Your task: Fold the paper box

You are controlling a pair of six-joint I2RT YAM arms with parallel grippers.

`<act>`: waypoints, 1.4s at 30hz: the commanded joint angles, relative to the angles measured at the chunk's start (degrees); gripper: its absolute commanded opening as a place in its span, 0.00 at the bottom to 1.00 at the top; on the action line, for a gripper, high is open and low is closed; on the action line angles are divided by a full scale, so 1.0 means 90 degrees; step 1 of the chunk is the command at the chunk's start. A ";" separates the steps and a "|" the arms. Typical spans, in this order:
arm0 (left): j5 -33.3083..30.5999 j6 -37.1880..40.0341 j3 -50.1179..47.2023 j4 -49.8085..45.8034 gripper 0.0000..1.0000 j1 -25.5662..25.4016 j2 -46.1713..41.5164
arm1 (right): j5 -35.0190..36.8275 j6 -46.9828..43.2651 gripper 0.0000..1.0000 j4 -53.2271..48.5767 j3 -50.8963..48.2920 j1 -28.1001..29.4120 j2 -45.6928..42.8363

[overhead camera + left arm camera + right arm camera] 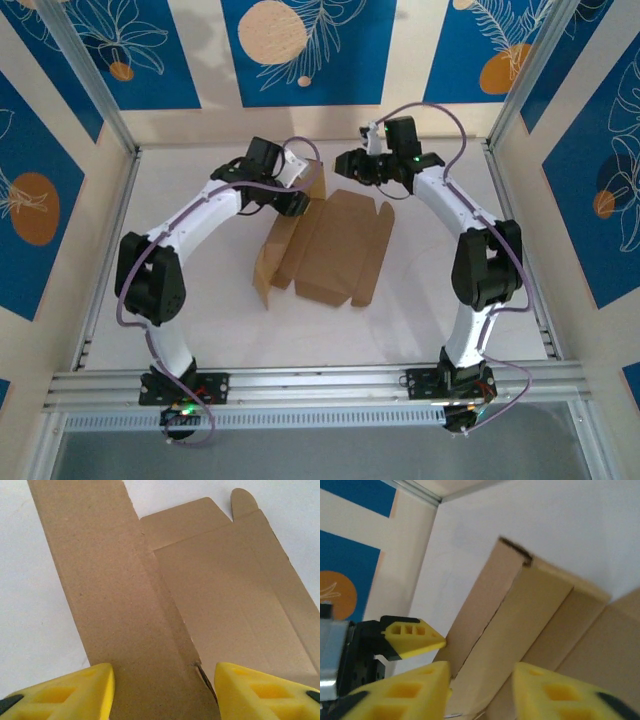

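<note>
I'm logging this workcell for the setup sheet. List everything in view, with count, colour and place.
paper box: one, brown, lying open mid-table, partly folded
table: one, white, under the box
wall panels: several, blue and cream with leaf prints, around the table
frame rails: several, silver, near edge, sides and corners
left arm: one, white with black joints, left side
right arm: one, white with black joints, right side
left gripper: one, yellow fingers, partly closed around a raised flap of the box
right gripper: one, yellow fingers, open beside the box

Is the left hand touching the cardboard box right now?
Cannot tell. In the left wrist view a raised flap of the box runs between the fingers of the left hand, but no contact or gap shows plainly.
</note>
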 commanded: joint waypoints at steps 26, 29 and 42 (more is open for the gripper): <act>0.0105 -0.0060 -0.0808 0.0703 0.58 -0.0088 -0.0785 | -0.0997 0.3504 0.31 0.3007 -0.1167 0.0673 0.0705; 0.0268 -0.0420 -0.1001 0.1051 0.60 0.0016 -0.1129 | -0.1002 0.3529 0.21 0.3085 -0.1137 0.0719 0.0783; -0.1371 -0.1479 -0.2918 0.1938 0.67 0.0694 -0.3485 | 0.1431 0.5074 0.00 0.4239 -0.2033 0.1023 -0.0148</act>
